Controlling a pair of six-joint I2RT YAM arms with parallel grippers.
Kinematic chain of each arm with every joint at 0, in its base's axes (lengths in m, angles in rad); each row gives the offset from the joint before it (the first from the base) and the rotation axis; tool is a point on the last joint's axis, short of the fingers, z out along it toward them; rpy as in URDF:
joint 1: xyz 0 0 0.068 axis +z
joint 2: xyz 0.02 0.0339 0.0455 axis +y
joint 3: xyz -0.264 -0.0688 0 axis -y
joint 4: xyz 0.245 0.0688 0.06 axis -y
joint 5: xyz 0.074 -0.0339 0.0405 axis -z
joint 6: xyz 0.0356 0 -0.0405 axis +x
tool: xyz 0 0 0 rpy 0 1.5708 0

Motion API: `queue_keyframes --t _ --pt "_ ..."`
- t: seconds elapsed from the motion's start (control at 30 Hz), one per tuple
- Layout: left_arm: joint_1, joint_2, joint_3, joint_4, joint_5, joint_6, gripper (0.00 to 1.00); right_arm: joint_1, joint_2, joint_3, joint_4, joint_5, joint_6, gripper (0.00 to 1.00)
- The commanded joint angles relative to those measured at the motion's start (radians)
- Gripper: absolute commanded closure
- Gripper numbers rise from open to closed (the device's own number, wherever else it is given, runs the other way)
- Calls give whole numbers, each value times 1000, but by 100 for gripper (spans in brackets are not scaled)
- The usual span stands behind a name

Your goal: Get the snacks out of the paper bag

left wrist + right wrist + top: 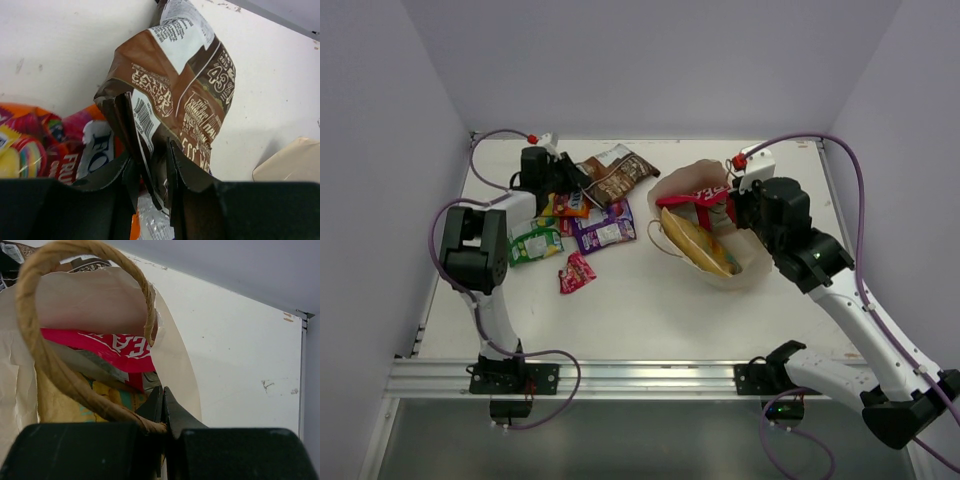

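From above, the left arm folds toward the far left, its left gripper (572, 188) at the brown bag (617, 175) among loose snacks (598, 228). The right arm stretches to the paper bag (692, 180), centre-right. The left wrist view shows the jaws opening around the brown bag's near edge. In the right wrist view, the right gripper (163, 402) pinches the paper bag's rim beside a string handle (45, 360).

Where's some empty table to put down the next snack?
The biggest bare patch of table is the near strip, between the small pink packet, the paper bag and the arm bases. A thinner strip runs between the bag and the back wall. The back left is crowded with snack packets.
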Motion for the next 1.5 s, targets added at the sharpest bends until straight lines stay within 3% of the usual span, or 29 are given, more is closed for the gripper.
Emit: queue_keyframes --t 0.0,0.13,0.23,0.33,0.4,0.6,0.73,0.83,1.1,1.47 --pt "-37 47 115 6 44 6 68 2 -5 -16 -8 -21 3 100" --pt "-75 91 212 -51 36 32 53 2 -11 -13 -11 -18 3 100" --pt "-81 6 197 -79 -8 58 41 2 -20 -1 -20 -21 0 100" --pt "-84 -152 110 -94 -73 113 6 2 -32 13 -25 -22 -8 100" --pt "-90 -234 83 -120 -100 148 0 2 -32 33 -31 -35 -13 100" --pt "-214 -491 75 -241 -152 397 0 2 -26 79 -49 -67 -46 100" --pt "-377 -628 83 -318 -120 546 0 3 -32 90 -51 -101 -76 100" --pt "-509 -669 88 -355 -129 659 7 5 -31 104 -60 -125 -82 100" --pt "-831 -572 120 -410 -255 862 11 8 -23 142 -82 -167 -86 100" --pt "-864 -344 209 -334 -338 1035 12 22 -32 148 -94 -197 -82 100"
